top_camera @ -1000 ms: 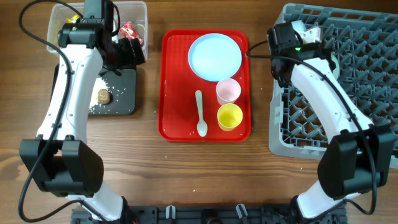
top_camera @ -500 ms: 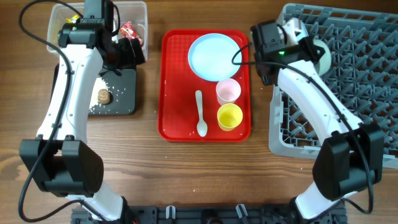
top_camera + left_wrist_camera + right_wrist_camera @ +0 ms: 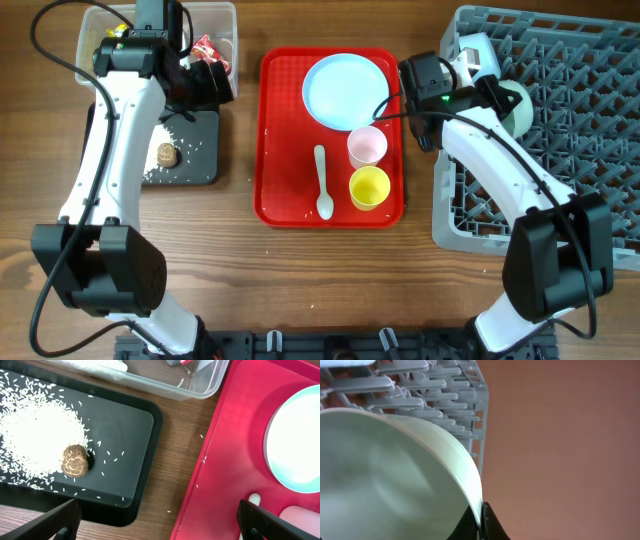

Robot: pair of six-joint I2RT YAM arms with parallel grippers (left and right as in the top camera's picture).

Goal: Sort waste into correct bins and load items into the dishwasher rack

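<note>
My right gripper (image 3: 497,97) is shut on the rim of a pale green bowl (image 3: 517,106), held tilted over the left edge of the grey dishwasher rack (image 3: 580,150). In the right wrist view the fingers (image 3: 481,521) pinch the bowl's rim (image 3: 395,475). My left gripper (image 3: 205,85) is open and empty above the black tray (image 3: 195,165), which holds rice (image 3: 35,435) and a brown food piece (image 3: 75,460). The clear tub (image 3: 225,20) holds a red wrapper (image 3: 205,48). The plate (image 3: 345,90), pink cup (image 3: 367,147), yellow cup (image 3: 369,187) and white spoon (image 3: 322,182) lie on the red tray.
The red serving tray (image 3: 285,140) sits mid-table between the bins and the rack. A few rice grains lie on the wood and on the red tray (image 3: 225,460). Bare wooden table (image 3: 320,270) lies in front.
My right wrist has swung left toward the rack's left edge, and the bowl in it has come into fuller view. The left arm has not moved.
</note>
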